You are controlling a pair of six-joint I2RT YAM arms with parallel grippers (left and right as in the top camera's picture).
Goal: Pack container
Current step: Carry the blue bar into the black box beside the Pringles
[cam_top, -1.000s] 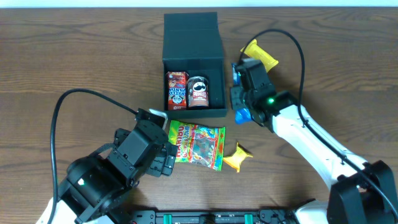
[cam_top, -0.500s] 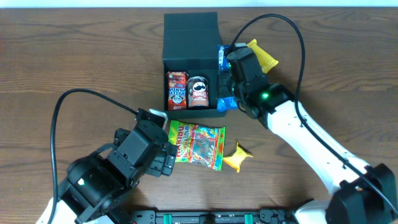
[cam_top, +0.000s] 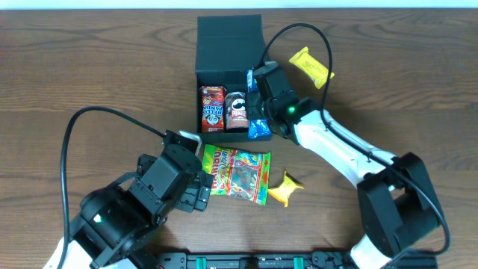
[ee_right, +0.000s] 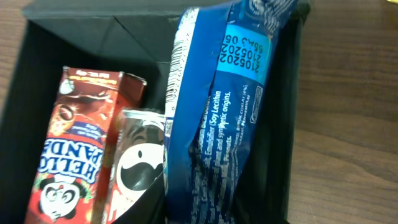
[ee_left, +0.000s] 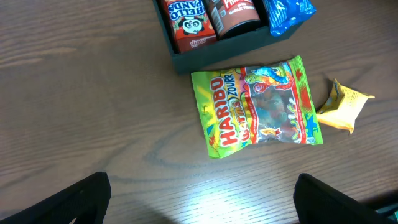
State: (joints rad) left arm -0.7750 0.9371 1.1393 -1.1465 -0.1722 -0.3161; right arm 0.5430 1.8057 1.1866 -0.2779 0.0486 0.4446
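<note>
Wooden table [cam_top: 89, 60] | right hand [cam_top: 258, 101] clamped on blue packet [ee_right: 217, 124], now over container [cam_top: 230, 41], was beside it | left hand [ee_left: 199, 208] wide, empty

Light's pretty even and comes from above, so the overhead view is bright and crisp with only faint, soft shadows. The left wrist cam gets a washed-out white glare on the table [ee_left: 205, 196] around 6 o'clock. The right wrist cam's the murkiest: the container [ee_right: 149, 37] interior goes near black, and the blue packet [ee_right: 217, 112] is softer toward 6 o'clock.
</note>
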